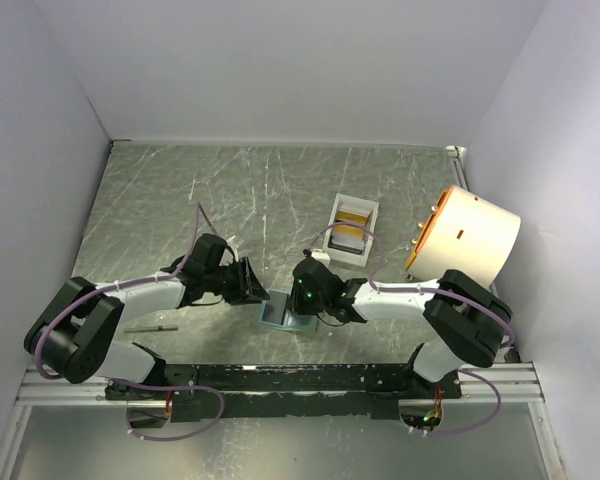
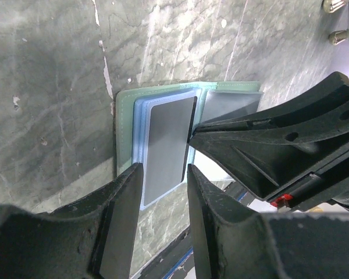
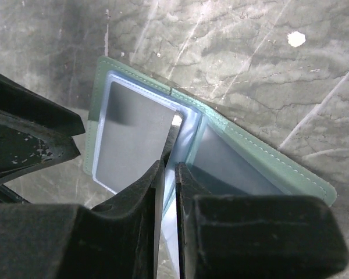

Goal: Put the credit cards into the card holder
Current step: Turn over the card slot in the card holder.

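Observation:
The sage-green card holder lies open on the table between my two grippers. Its pale blue sleeves show in the left wrist view and the right wrist view. A dark credit card lies at the left-hand sleeves, also seen in the right wrist view. My left gripper is open, its fingers either side of the card's near end. My right gripper is almost shut, at the edge of the dark card that sticks out of the left-hand sleeve. A gold card and a dark card lie in the white tray.
The white tray sits behind the holder to the right. A cream drum-shaped object stands at the right edge. A thin stick lies by the left arm. White walls close in the sides and back.

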You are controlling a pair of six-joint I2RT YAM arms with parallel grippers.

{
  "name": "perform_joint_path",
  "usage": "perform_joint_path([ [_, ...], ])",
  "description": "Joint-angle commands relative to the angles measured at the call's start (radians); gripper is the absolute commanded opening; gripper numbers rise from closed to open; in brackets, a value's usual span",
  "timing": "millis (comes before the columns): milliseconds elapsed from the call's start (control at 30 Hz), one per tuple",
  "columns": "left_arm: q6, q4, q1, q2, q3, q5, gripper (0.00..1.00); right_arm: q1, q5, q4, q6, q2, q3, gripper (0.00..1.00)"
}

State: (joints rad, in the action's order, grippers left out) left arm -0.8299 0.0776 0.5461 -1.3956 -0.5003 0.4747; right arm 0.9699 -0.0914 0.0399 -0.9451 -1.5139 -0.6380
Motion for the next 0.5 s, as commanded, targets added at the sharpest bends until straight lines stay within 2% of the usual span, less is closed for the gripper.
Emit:
perform_joint_path([
  [0, -0.008, 0.029, 0.008, 0.019, 0.015, 0.005, 0.47, 0.001, -0.010, -0.012, -0.003, -0.036, -0.023, 0.14],
  [467, 0.003, 0.059, 0.008, 0.005, 0.014, 0.048, 0.48, 0.001, -0.016, 0.002, -0.014, -0.065, 0.020, 0.10],
])
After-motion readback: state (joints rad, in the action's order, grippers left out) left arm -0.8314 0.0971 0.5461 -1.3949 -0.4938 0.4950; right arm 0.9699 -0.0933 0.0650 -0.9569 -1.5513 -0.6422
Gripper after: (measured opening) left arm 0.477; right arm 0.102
